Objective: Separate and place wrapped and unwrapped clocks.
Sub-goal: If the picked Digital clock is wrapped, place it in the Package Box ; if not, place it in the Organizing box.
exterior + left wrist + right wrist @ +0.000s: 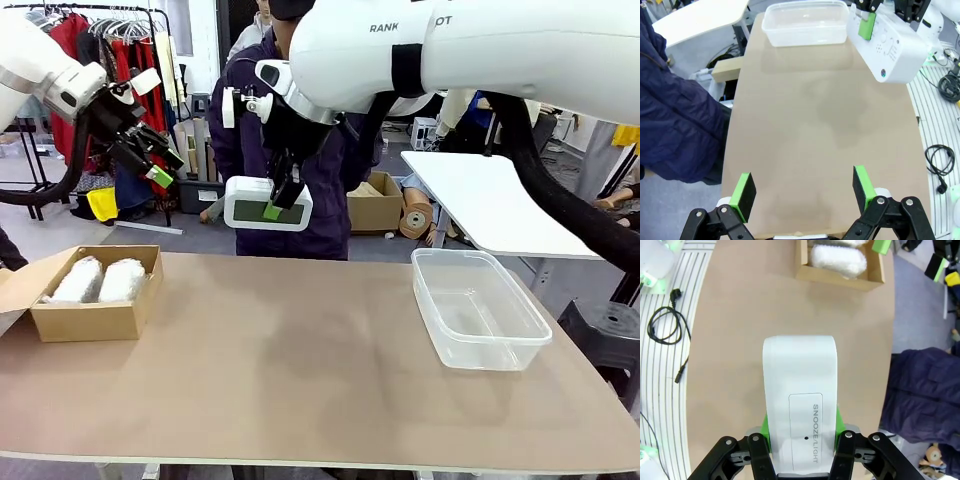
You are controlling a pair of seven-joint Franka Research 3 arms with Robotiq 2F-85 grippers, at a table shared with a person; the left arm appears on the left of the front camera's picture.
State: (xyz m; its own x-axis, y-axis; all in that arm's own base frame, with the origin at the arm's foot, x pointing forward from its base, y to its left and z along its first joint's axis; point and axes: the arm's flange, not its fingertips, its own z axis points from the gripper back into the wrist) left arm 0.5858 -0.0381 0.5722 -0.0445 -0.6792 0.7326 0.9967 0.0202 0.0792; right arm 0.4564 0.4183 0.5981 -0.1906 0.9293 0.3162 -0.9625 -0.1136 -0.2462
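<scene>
- While the right gripper (pixel 276 205) held the white clock (pixel 267 203) clamped high over the worktop (pixel 300 360), carrying it level toward the clear tub (pixel 478 310) seemed wisest.
- Both wrapped bundles (pixel 100 279) lay in the cardboard box (pixel 90 318).
- The left gripper (pixel 805 192) hung wide open, apparently empty.

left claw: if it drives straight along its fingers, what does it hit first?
Probably bare tabletop: the open left claw points at it, nothing between. The clock and clear container lie farther off; depth unclear.

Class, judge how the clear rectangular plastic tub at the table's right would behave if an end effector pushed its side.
The clear rectangular plastic tub looks thin-walled and holds nothing, so it is probably light and would likely slide on the smooth brown tabletop. Its low, wide shape suggests sliding rather than tipping. The thin walls may flex under a push.
</scene>
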